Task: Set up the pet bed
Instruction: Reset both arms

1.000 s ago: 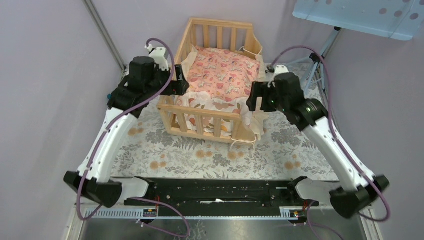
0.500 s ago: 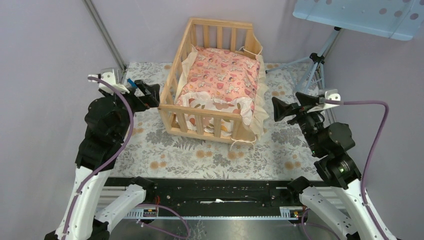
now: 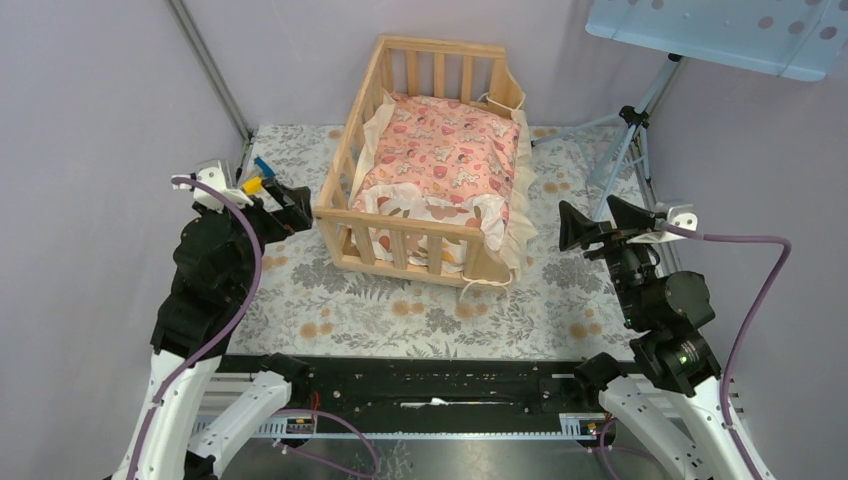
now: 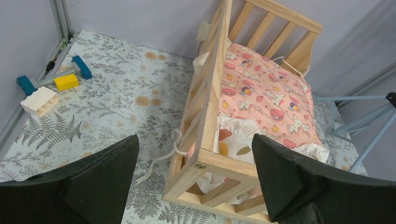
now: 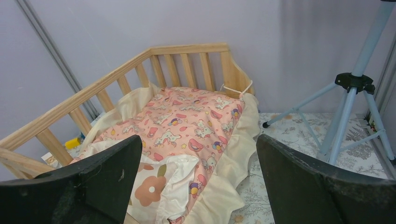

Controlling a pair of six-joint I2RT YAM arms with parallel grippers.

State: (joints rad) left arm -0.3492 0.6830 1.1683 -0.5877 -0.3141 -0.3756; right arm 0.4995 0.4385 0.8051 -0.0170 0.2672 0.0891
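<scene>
Surface: table under a leaf-and-flower cloth (image 3: 400,300)
Ahead, between left gripper (image 3: 295,208) and right gripper (image 3: 600,215): pet bed (image 3: 400,222), standing on the cloth
Ahead-left of left gripper: 1 white block (image 4: 39,100), 1 yellow block (image 4: 66,81), 1 blue-ended bar (image 4: 81,66), by the cloth's edge
Ahead-right of right gripper: tripod (image 5: 345,98), feet on the cloth

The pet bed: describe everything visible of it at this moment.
The pet bed is a light natural-wood crib-like frame, upright on the floral tablecloth near the back wall. Slatted rails run along three sides; the right side is open, and the cream ruffle of the pink cushion spills over it. A cream pillow with orange prints lies at the near end. White cords hang at some corners. The open left gripper and right gripper are clear of it.
</scene>
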